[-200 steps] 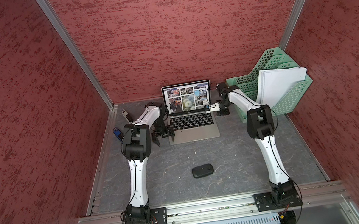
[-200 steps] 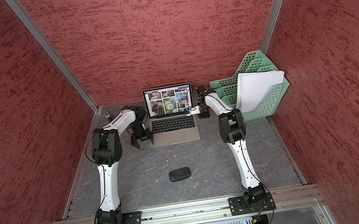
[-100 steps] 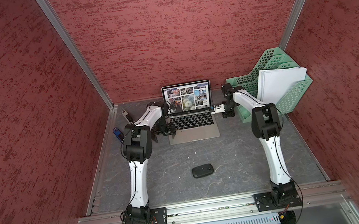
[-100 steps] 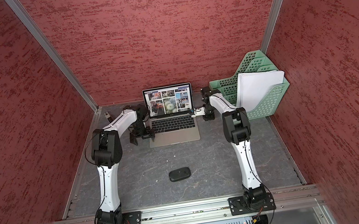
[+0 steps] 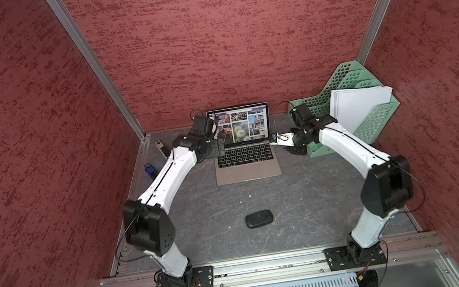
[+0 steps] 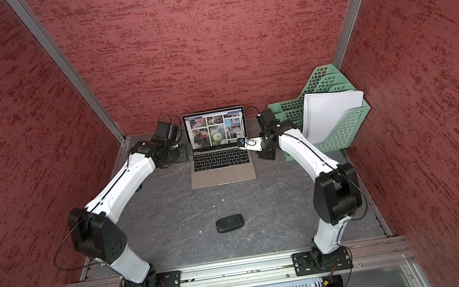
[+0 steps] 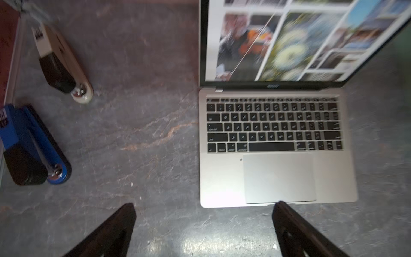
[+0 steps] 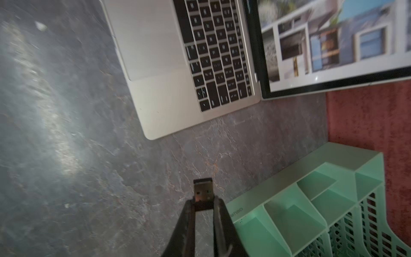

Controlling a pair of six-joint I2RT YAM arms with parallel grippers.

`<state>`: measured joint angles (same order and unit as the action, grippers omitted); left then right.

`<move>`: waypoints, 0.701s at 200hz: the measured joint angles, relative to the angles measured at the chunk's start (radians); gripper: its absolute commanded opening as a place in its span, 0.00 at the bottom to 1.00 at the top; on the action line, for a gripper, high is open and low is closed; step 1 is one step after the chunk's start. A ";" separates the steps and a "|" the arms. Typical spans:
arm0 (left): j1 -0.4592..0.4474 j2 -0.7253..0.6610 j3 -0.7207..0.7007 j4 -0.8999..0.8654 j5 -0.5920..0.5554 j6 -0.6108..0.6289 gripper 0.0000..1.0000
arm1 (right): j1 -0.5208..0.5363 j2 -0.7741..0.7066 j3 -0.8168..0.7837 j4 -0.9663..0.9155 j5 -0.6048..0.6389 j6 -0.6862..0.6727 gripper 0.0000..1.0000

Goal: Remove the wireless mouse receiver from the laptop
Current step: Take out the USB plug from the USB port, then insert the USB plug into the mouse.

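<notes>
1. right gripper (image 8: 203, 205) pinches receiver (image 8: 202, 191) at its very end; plug juts out ahead, long axis in line with the gripper, aimed about 9 o'clock in top views.
2. receiver hangs at 3 o'clock of laptop (image 5: 247, 169), clear of its edge, over bare table (image 8: 89, 155), near rack (image 8: 311, 200).
3. left gripper (image 7: 204, 208) is spread wide and empty at laptop's 9 o'clock; right arm likely owns the next move.
4. port is hidden; from above receiver is barely a speck; wrist views are blurry.

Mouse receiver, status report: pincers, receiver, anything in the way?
Pincers: right pincer shut on the wireless mouse receiver; left pincer open, empty. Receiver out of the laptop, held over the table. Nothing in the way; green file rack close beside.
</notes>
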<state>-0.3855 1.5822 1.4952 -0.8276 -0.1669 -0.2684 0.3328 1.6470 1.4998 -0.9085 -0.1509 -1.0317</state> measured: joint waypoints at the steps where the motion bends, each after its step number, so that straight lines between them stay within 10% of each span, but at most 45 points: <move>1: -0.001 -0.014 -0.011 0.008 0.005 0.002 1.00 | 0.003 -0.006 -0.003 0.000 0.000 0.005 0.00; 76: -0.058 -0.607 -0.705 0.509 0.333 0.055 1.00 | 0.356 -0.230 -0.386 0.028 -0.006 0.354 0.00; 140: -0.159 -0.787 -0.968 0.673 0.431 0.115 1.00 | 0.523 -0.235 -0.485 0.098 -0.006 0.394 0.00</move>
<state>-0.5449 0.7956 0.5270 -0.1547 0.2646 -0.1532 0.8562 1.4117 1.0145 -0.8104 -0.1574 -0.6373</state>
